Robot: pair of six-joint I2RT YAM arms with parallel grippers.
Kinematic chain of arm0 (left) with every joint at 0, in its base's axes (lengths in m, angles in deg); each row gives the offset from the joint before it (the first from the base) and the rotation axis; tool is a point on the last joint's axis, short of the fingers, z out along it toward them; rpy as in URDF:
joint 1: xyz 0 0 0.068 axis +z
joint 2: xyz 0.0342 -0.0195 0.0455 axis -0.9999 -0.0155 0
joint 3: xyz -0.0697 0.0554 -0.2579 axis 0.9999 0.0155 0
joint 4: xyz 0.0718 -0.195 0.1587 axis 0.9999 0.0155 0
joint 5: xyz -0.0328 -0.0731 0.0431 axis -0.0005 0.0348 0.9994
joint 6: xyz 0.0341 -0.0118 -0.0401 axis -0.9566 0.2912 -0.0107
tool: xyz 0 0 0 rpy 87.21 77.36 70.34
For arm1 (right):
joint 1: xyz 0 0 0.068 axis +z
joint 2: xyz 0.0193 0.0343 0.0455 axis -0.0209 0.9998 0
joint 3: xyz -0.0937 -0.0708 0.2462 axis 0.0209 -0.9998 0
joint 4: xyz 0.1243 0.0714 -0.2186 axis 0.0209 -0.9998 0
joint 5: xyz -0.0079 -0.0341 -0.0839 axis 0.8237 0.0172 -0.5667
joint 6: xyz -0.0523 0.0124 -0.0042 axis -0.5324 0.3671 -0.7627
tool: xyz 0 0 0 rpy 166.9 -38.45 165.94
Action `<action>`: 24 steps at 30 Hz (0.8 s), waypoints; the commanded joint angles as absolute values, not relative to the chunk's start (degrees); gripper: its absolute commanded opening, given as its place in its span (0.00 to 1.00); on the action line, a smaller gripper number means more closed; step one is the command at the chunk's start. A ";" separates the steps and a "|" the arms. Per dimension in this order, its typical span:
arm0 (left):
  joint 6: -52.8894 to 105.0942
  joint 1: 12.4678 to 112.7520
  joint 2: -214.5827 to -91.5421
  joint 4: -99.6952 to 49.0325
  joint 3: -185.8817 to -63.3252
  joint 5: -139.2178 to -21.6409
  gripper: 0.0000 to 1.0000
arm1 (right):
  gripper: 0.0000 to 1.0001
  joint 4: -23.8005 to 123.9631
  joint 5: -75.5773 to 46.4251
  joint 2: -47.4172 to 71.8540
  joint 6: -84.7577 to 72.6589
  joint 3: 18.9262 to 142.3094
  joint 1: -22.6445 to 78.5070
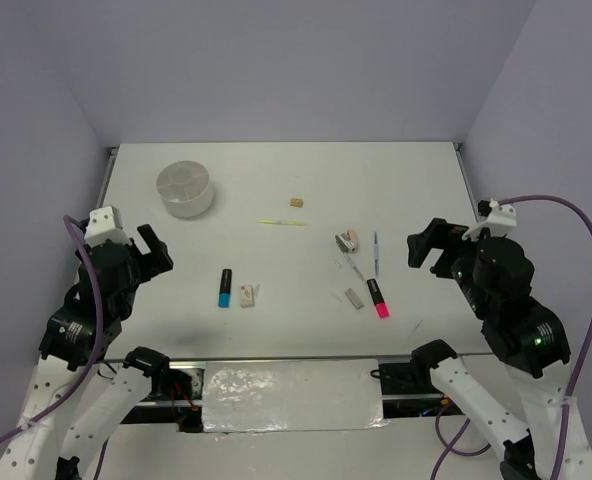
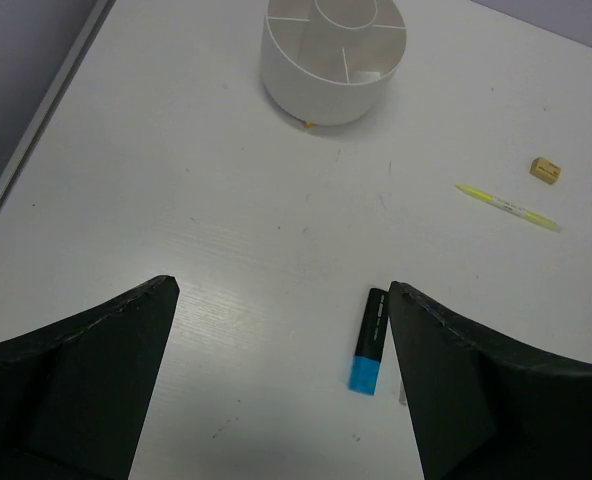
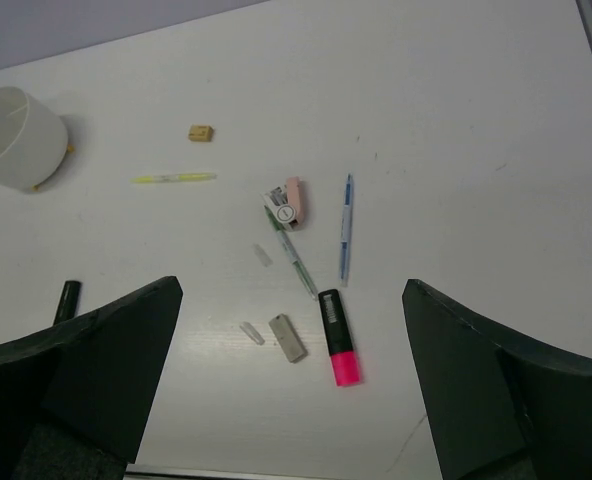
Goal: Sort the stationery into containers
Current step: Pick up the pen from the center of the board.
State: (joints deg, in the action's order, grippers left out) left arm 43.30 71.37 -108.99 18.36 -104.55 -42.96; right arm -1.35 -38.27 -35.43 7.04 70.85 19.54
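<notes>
The round white divided cup [image 1: 185,199] stands at the back left. A blue-and-black marker [image 1: 224,288] and a white eraser [image 1: 248,295] lie in front of my left gripper [image 1: 154,251], which hangs open and empty above the table [image 2: 281,288]. A pink highlighter [image 3: 338,336], a grey eraser [image 3: 288,337], a blue-grey pen [image 3: 345,227], a green pen [image 3: 296,258] and a pink-and-white mini stapler lie below my right gripper [image 3: 292,287], also open and empty. The yellow-green stick [image 1: 282,222] and a tan eraser [image 1: 296,201] lie mid-table.
Two small clear caps [image 3: 262,254] lie loose near the grey eraser. Grey walls close in the table on the left, right and back. A foil-covered strip [image 1: 291,395] runs between the arm bases at the near edge.
</notes>
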 commanded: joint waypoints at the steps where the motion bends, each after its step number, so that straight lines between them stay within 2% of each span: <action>1: 43.09 71.71 -108.94 15.71 -104.55 -43.43 0.99 | 1.00 -0.39 -39.27 -36.43 7.09 70.38 19.37; 10: 42.91 71.71 -109.56 15.18 -104.29 -44.31 0.99 | 1.00 0.49 -36.19 -31.79 7.00 68.09 19.37; 16: 42.38 71.71 -110.88 15.00 -104.29 -45.54 0.99 | 0.99 -3.02 -37.42 -11.14 9.90 71.69 19.37; 18: 42.21 71.62 -111.05 14.83 -104.03 -45.98 0.99 | 0.96 0.82 -40.58 -5.51 10.16 71.43 19.11; 21: 42.03 71.62 -111.14 14.65 -103.94 -46.59 0.99 | 0.79 4.09 -37.35 3.18 7.97 72.30 16.39; 22: 42.03 71.62 -111.14 14.65 -103.94 -46.68 0.99 | 0.70 4.44 -38.12 7.56 7.62 72.83 16.21; 24: 41.86 71.62 -111.14 14.39 -103.85 -47.03 0.99 | 0.68 6.02 -38.22 11.45 6.56 73.97 15.60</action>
State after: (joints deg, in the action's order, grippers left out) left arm 43.06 71.37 -111.20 17.35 -104.31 -45.91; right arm 2.38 -37.66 8.59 8.02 70.43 16.67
